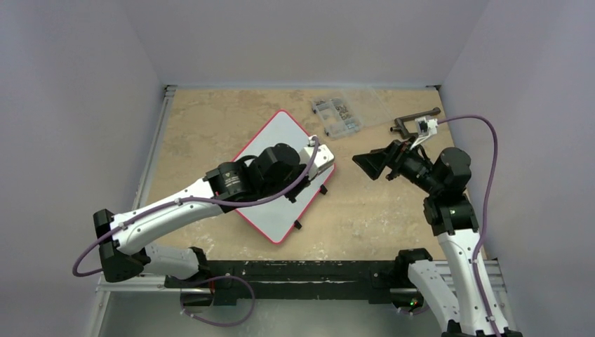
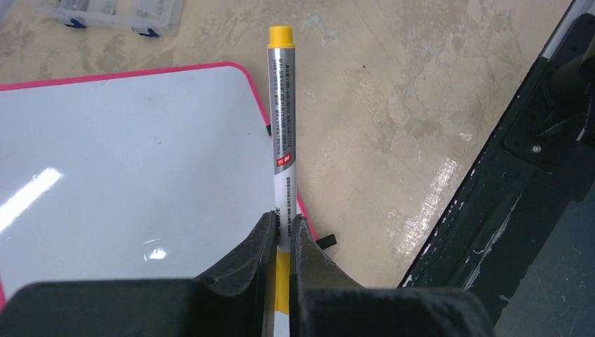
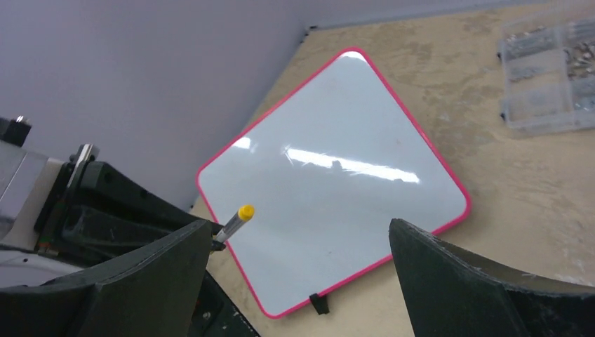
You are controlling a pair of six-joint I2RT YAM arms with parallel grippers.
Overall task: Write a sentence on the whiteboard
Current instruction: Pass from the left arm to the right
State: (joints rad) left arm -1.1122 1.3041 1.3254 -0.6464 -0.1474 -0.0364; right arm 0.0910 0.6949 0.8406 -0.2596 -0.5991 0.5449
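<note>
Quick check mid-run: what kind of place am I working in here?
Most likely a lab robot cell, not a home or office: plain walls box in a stone-patterned table, a black mounting rail runs along its near edge, and a clear parts box of small hardware lies beyond the whiteboard.

**Robot lab test cell**

Enclosed booth: plain pale walls box in the table on three sides. Two white-and-black robot arms, the left arm and the right arm, are bolted to a black rail at the near edge. A purple cable runs loose along each arm. A metal extrusion frames the left side of the tan, stone-pattern tabletop. Props are few and bench-like: a red-rimmed whiteboard, a yellow-capped marker, and a clear parts box of small hardware near the far edge. Each wrist carries a camera, and each wrist view looks past that arm's own black fingers.
</note>
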